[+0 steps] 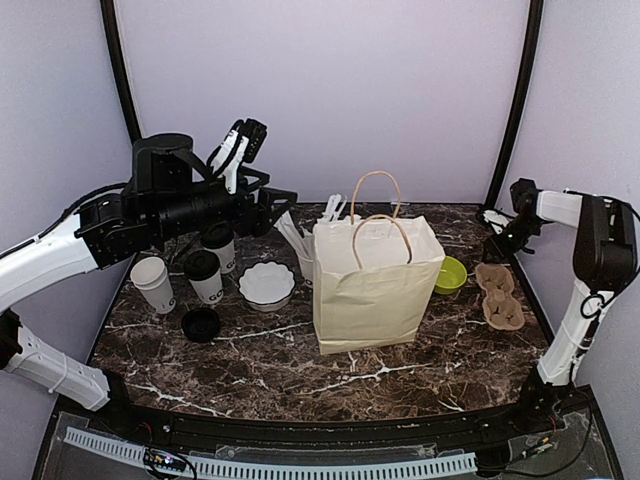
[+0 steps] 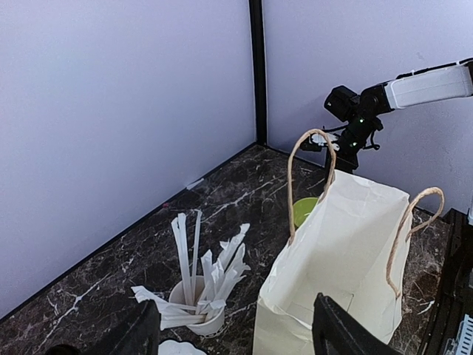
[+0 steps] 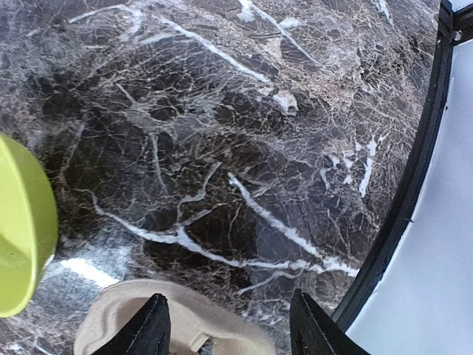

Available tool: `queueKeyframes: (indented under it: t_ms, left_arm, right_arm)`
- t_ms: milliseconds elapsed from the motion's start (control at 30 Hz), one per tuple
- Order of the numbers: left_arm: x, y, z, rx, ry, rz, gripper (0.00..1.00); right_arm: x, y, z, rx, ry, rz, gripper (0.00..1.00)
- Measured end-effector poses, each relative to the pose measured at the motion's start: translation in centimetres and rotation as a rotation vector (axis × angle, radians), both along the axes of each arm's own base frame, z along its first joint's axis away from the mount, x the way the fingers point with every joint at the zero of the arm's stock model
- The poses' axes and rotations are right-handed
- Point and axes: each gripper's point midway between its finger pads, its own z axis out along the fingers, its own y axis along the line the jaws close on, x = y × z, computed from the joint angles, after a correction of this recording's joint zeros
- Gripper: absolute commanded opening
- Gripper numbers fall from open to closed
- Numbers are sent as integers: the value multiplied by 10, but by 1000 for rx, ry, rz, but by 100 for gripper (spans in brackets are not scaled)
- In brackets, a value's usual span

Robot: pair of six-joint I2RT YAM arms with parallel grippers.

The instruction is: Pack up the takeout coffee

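light: bright, even | shadows: soft | glare: table (image 3: 81,270) | focus: sharp

Overhead rear view; both wrist views on green bowl (image 3: 22,229)

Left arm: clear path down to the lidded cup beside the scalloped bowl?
Probably yes. The lidded cup stands apart from the scalloped bowl with nothing over its lid, and the left gripper hovers nearby, jaws open and empty. The second lidded cup sits close behind.
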Motion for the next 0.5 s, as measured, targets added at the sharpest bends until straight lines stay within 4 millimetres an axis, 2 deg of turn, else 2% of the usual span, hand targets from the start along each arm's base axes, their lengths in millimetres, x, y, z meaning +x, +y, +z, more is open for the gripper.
queueKeyframes:
  t_ms: [100, 233, 333, 400, 500]
  left_arm:
    - [0, 0, -2, 3, 11, 2, 73]
    - [-1, 1, -6, 10, 26, 5, 73]
    - [0, 2, -8, 16, 33, 11, 73]
    - [0, 3, -8, 16, 33, 14, 73]
    - [0, 3, -8, 17, 33, 16, 73]
  right_arm:
    - [-6, 1, 15, 10, -19, -26, 57]
    - [-25, 4, 69, 26, -116, -91, 59]
    - [-44, 7, 90, 41, -149, -124, 57]
    - [-59, 9, 82, 49, -112, -138, 59]
    - [-93, 13, 44, 58, 31, -156, 64]
